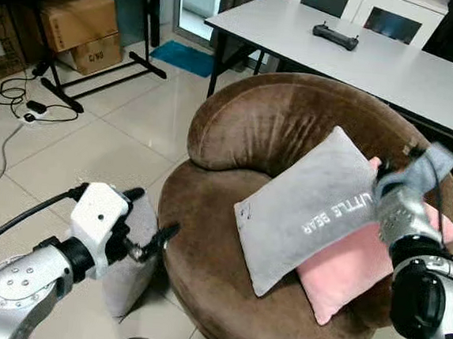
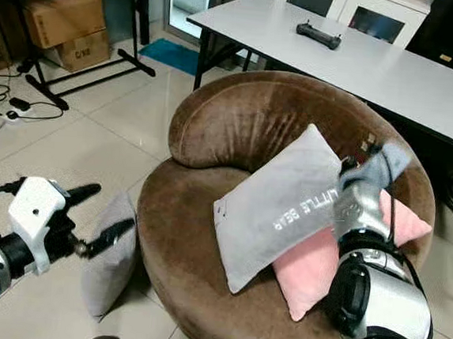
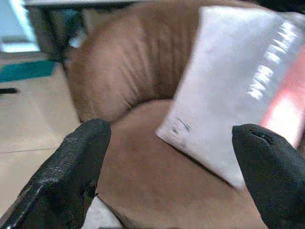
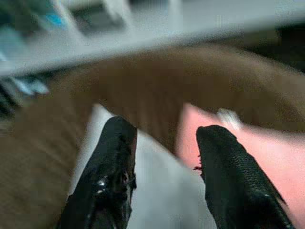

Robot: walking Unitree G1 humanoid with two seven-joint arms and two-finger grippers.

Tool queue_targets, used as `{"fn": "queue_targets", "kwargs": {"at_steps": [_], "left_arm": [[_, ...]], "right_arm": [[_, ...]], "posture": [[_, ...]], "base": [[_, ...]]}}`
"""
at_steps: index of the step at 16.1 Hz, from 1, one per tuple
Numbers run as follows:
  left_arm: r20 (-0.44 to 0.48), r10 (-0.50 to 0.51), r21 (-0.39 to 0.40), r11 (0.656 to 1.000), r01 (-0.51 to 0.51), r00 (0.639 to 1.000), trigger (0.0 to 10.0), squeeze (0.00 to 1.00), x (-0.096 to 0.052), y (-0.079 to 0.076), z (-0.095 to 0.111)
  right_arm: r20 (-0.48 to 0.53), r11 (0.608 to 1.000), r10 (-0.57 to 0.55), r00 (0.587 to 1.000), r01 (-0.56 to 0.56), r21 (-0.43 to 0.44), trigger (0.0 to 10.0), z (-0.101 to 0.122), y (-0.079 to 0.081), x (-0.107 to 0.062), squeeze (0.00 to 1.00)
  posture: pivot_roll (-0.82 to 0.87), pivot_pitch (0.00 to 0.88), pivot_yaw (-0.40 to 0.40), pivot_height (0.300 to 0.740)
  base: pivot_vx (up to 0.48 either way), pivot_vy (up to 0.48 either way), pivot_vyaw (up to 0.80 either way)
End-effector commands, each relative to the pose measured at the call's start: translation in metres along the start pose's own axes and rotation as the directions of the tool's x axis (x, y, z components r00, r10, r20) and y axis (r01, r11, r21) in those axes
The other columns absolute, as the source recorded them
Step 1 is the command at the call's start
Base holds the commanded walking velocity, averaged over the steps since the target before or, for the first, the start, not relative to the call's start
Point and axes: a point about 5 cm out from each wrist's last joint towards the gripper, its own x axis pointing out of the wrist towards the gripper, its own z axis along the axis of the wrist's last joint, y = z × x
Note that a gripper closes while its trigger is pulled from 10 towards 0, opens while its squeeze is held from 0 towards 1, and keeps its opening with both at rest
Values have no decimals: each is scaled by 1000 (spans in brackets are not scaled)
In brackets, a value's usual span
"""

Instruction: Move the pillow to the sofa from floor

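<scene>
A grey floor pillow (image 2: 109, 264) stands on the tiles against the sofa's (image 1: 237, 139) front-left edge, half hidden behind the released left pincer (image 1: 149, 224). On the seat, a grey cushion (image 1: 306, 208) printed "LITTLE BEAR" overlaps a pink one (image 1: 335, 286); right pincer (image 4: 164, 157) released above them.

A round brown sofa (image 1: 223, 296) carries a grey pillow (image 1: 306, 208) lying partly over a pink pillow (image 1: 344, 279). On the tiled floor (image 1: 110, 143), another grey pillow (image 2: 107, 258) leans against the sofa's base. The white counter (image 1: 394, 65) holds a black controller (image 1: 336, 37).
</scene>
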Motion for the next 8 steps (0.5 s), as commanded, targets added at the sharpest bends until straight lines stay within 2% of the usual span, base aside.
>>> {"fn": "queue_targets", "kwargs": {"at_steps": [1, 2, 3, 4, 5, 6, 8], "left_arm": [[21, 77, 2, 997, -77, 997, 10000, 0, 2, 4, 0], [50, 147, -1, 989, -148, 988, 10000, 0, 3, 5, 0], [99, 317, -8, 948, -317, 943, 10000, 0, 1, 14, 2], [94, 406, -20, 913, -406, 909, 10000, 0, -3, 19, 0], [83, 441, -12, 897, -441, 894, 10000, 0, -5, 20, -2], [81, 442, -7, 897, -443, 893, 10000, 0, -7, 17, -4], [76, 436, 12, 899, -438, 897, 10000, 0, -10, 13, -5]], "right_arm": [[97, 993, 111, 989, -107, -48, 10000, 20, 15, 1, 1000], [111, 978, 187, 976, -175, -111, 10000, 18, 24, -4, 1000], [115, 941, 296, 948, -269, -204, 10000, 11, 40, -20, 1000], [105, 919, 353, 930, -324, -224, 10000, 4, 49, -38, 1000], [87, 908, 381, 921, -354, -225, 10000, -1, 54, -51, 1000], [61, 899, 406, 912, -386, -207, 10000, -10, 59, -67, 1000], [6, 881, 443, 896, -434, -190, 10000, -28, 64, -89, 0]], "posture": [[229, 0, -104, 740], [222, 0, -104, 740], [191, 0, -102, 740], [186, 0, -104, 740], [183, 0, -111, 740], [182, 0, -118, 740], [181, 0, -118, 740]], "base": [[0, 0, 0], [0, 0, 0], [0, 0, 0], [0, 0, 0], [0, 0, 0], [0, 0, 0], [0, 0, 0]]}}
